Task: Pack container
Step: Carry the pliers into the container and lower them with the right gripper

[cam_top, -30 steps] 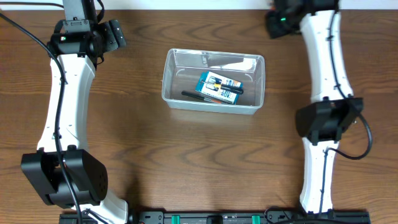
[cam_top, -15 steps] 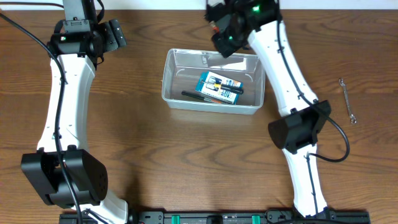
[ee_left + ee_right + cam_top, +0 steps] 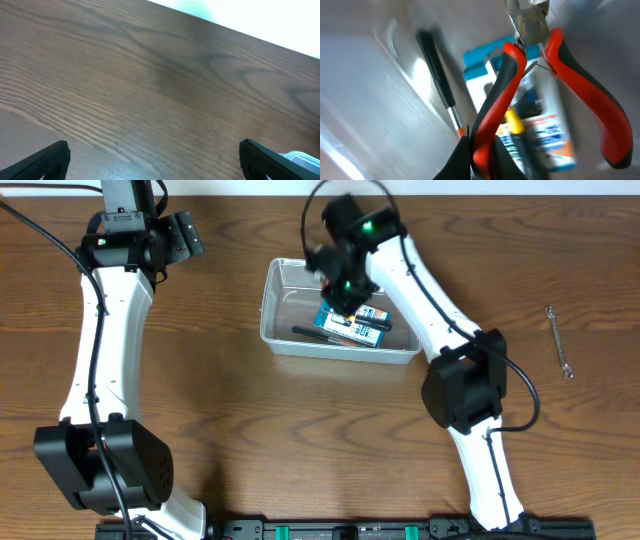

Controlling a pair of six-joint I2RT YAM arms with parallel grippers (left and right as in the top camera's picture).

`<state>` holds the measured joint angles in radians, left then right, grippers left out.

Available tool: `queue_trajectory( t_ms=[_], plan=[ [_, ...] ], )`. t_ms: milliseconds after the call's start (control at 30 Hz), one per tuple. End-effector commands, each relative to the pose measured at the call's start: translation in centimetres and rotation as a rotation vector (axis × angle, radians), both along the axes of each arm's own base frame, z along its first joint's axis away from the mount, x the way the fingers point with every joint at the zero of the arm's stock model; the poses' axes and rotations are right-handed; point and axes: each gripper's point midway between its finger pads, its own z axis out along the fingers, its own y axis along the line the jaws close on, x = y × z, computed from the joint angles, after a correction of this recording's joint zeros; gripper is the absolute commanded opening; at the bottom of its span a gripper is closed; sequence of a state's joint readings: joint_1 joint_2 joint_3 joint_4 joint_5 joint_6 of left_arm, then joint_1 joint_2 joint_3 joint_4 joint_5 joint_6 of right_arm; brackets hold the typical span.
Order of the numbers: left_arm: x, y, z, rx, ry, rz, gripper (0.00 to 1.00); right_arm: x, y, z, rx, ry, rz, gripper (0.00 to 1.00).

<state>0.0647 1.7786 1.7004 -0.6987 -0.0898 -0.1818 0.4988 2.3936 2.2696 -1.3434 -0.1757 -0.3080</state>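
The container (image 3: 290, 300) stands on the table (image 3: 200, 380), toward the far edge. It seems light, thin and somewhat slippery, so a push may slide it; the rim is the best hold. The right gripper (image 3: 340, 285) hangs just above its inside, clenched on the pliers (image 3: 496, 97). The left gripper (image 3: 157, 162) is spread wide, empty, well apart.

Robot lab: arms (image 3: 95, 350) at wooden table (image 3: 300, 430)
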Motion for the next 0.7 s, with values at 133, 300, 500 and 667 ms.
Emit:
queue_trajectory(
  t_ms=[133, 300, 500, 667],
  plan=[
    [0.2, 0.4, -0.4, 0.020, 0.012, 0.003, 0.98, -2.0, 0.0, -2.0, -0.012, 0.051, 0.046, 0.01],
    [0.2, 0.4, -0.4, 0.020, 0.012, 0.003, 0.98, -1.9, 0.1, -2.5, -0.011, 0.046, 0.046, 0.31],
    [0.2, 0.4, -0.4, 0.020, 0.012, 0.003, 0.98, -0.2, -0.4, -0.4, -0.040, -0.030, 0.027, 0.32],
    [0.2, 0.4, -0.4, 0.020, 0.012, 0.003, 0.98, 1.9, -1.1, 4.8, -0.014, -0.143, -0.046, 0.44]
  ],
)
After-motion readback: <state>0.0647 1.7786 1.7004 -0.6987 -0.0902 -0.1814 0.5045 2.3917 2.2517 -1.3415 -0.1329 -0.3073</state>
